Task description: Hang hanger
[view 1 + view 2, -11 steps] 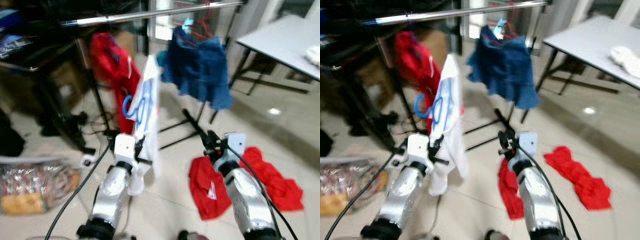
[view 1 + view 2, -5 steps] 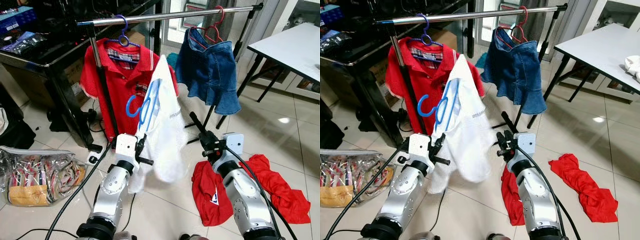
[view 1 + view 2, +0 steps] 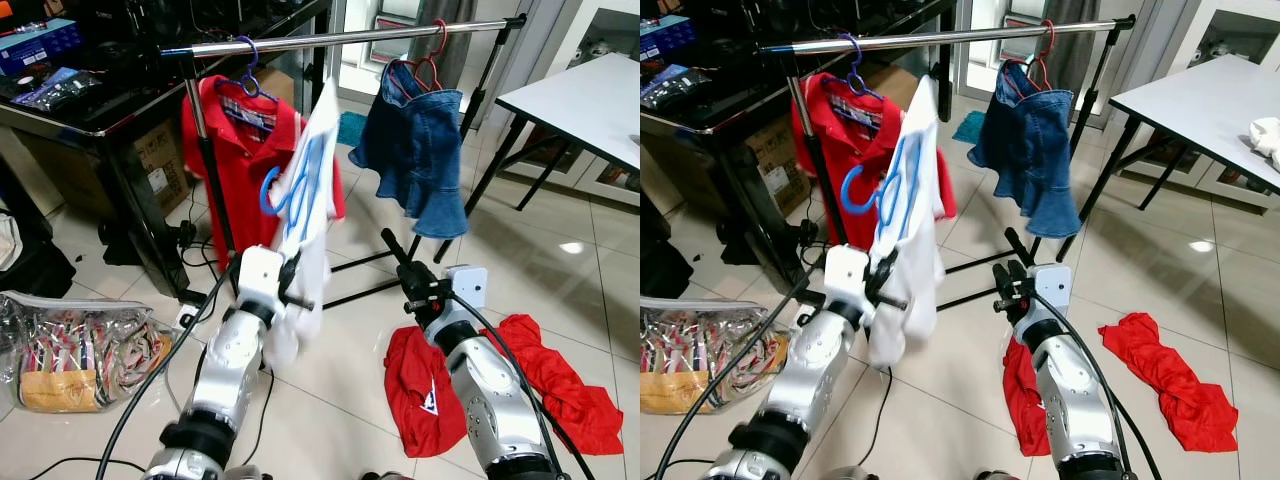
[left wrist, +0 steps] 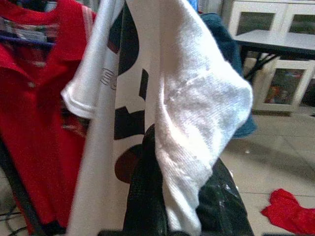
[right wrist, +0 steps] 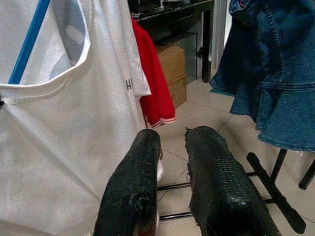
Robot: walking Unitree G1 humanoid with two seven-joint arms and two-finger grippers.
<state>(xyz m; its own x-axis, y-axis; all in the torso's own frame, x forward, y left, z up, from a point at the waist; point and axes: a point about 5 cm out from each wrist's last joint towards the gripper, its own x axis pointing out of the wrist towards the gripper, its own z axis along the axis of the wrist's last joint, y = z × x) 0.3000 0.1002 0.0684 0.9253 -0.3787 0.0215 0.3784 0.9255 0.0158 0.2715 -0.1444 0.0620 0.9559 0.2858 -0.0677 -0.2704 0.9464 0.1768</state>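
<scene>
payload light but floppy: left gripper (image 3: 290,292) clamped on white shirt (image 3: 305,200) below blue hanger (image 3: 292,190), better held at the stiff frame; right gripper (image 5: 172,147) empty, fingers nearly closed.

Shiny metal rail (image 3: 330,38), glossy floor tiles (image 3: 560,250)
</scene>
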